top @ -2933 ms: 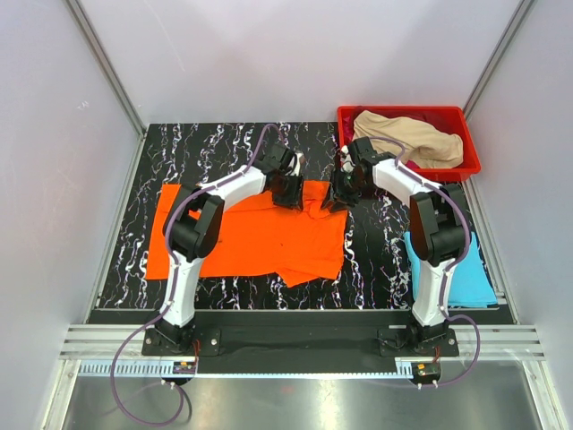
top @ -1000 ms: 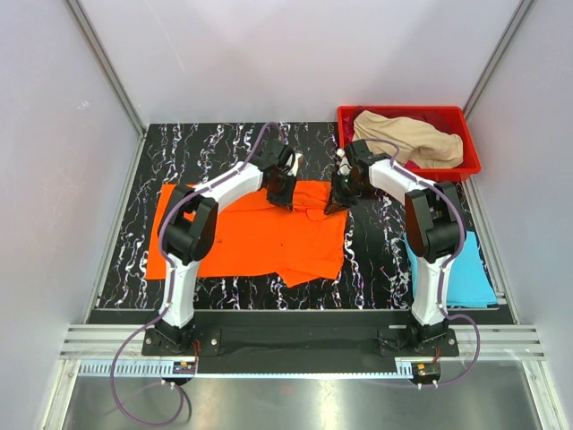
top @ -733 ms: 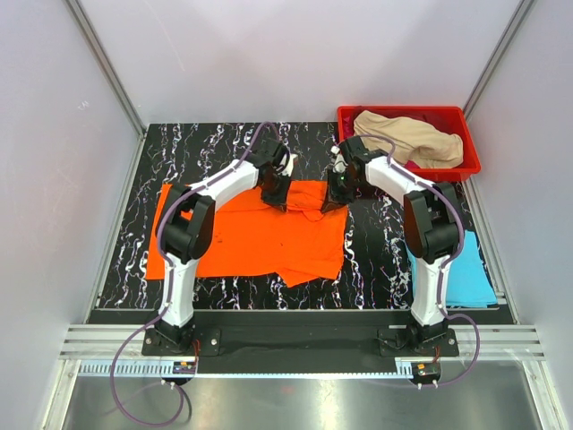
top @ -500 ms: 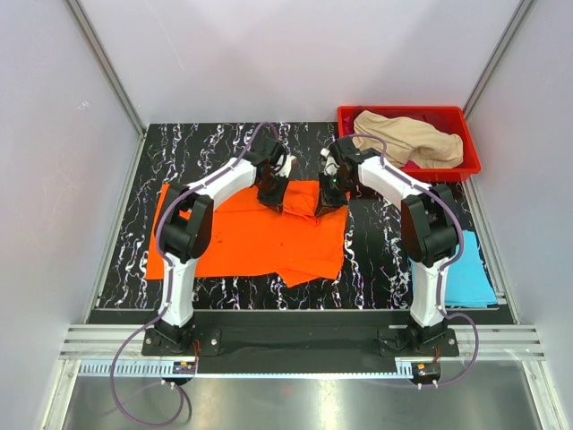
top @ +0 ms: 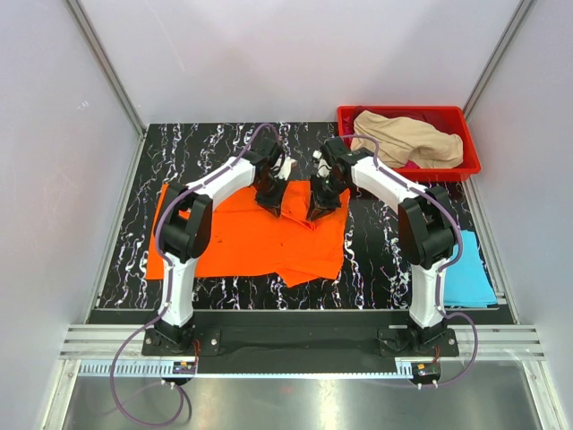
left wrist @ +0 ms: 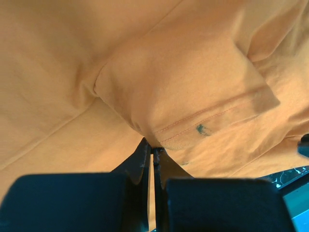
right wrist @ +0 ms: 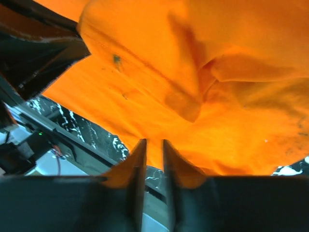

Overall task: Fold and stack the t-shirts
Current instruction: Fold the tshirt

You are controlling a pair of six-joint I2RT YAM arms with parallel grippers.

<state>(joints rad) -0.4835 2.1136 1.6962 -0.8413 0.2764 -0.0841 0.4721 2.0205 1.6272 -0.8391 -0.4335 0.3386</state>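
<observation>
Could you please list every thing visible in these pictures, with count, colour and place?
table: 1, black-and-white marbled, under everything
red bin: 1, red, far right corner
orange t-shirt: 1, bright orange, spread left of centre
beige t-shirt: 1, beige, crumpled in the red bin
light blue t-shirt: 1, light blue, near right, partly hidden
left gripper: 1, black, shut on the orange t-shirt
right gripper: 1, black, slightly open above the orange t-shirt

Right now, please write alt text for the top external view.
Left fingers pinch a sleeve of an orange t-shirt spread on a black marbled table; right fingers hover slightly open above the shirt. A beige t-shirt lies in a red bin, far right; a light blue t-shirt, near right.
</observation>
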